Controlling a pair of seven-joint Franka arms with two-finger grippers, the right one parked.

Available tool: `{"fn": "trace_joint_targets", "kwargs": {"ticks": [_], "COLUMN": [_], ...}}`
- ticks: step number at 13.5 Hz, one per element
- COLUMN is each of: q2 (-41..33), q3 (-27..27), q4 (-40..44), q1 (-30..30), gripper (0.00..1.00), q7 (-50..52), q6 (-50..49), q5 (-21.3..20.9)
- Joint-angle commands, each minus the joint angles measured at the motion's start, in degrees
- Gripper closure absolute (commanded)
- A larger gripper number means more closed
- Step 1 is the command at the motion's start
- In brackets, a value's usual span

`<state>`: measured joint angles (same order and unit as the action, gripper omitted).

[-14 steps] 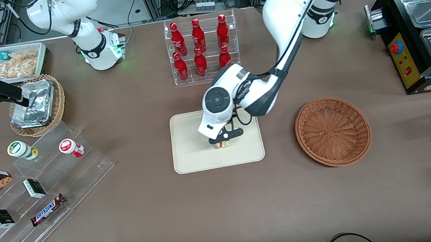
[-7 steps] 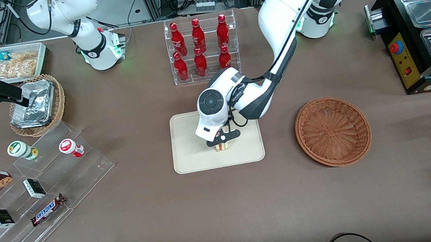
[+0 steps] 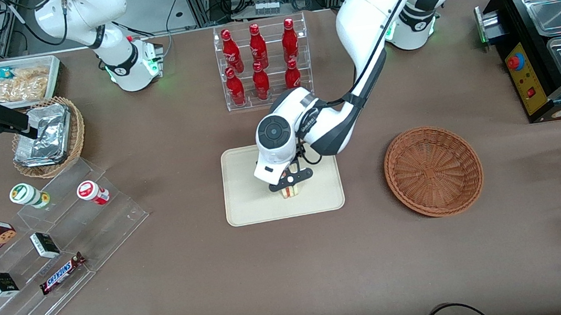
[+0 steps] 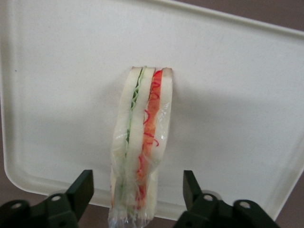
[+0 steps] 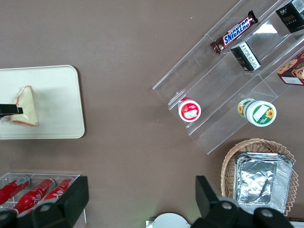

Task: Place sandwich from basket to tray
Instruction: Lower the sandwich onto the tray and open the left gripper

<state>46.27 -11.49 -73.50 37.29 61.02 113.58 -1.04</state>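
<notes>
The sandwich [image 3: 289, 192] stands on its edge on the cream tray [image 3: 249, 203], near the tray's middle. In the left wrist view the sandwich [image 4: 142, 142] shows white bread with green and red filling, in clear wrap, on the tray [image 4: 71, 71]. My left gripper [image 3: 290, 187] is right over it. The gripper [image 4: 137, 183] is open: its black fingers [image 4: 85, 183] stand on either side of the sandwich with a gap on each side. The reddish-brown wicker basket [image 3: 433, 170] is empty, toward the working arm's end. The right wrist view shows the sandwich [image 5: 26, 107] on the tray [image 5: 57, 95].
A clear rack of red bottles [image 3: 262, 64] stands farther from the front camera than the tray. A tan basket with foil packets [image 3: 48, 136], a white snack bin [image 3: 18, 81] and a stepped acrylic shelf [image 3: 52, 241] lie toward the parked arm's end. A black display case [image 3: 552, 42] stands at the working arm's end.
Since a second ago the gripper and sandwich shifted a little toward the parked arm's end and nearer the front camera. Over the last half second almost nothing moved.
</notes>
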Motion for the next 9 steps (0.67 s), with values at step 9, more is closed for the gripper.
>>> {"fn": "trace_joint_targets", "kwargs": {"ticks": [9], "q2": [-14.35], "q3": [4.46], "q4": [-4.97], "q1": [-10.20], "gripper": [0.00], "q7": [-11.27], "q6": [-15.93], "q5": [-3.18]}}
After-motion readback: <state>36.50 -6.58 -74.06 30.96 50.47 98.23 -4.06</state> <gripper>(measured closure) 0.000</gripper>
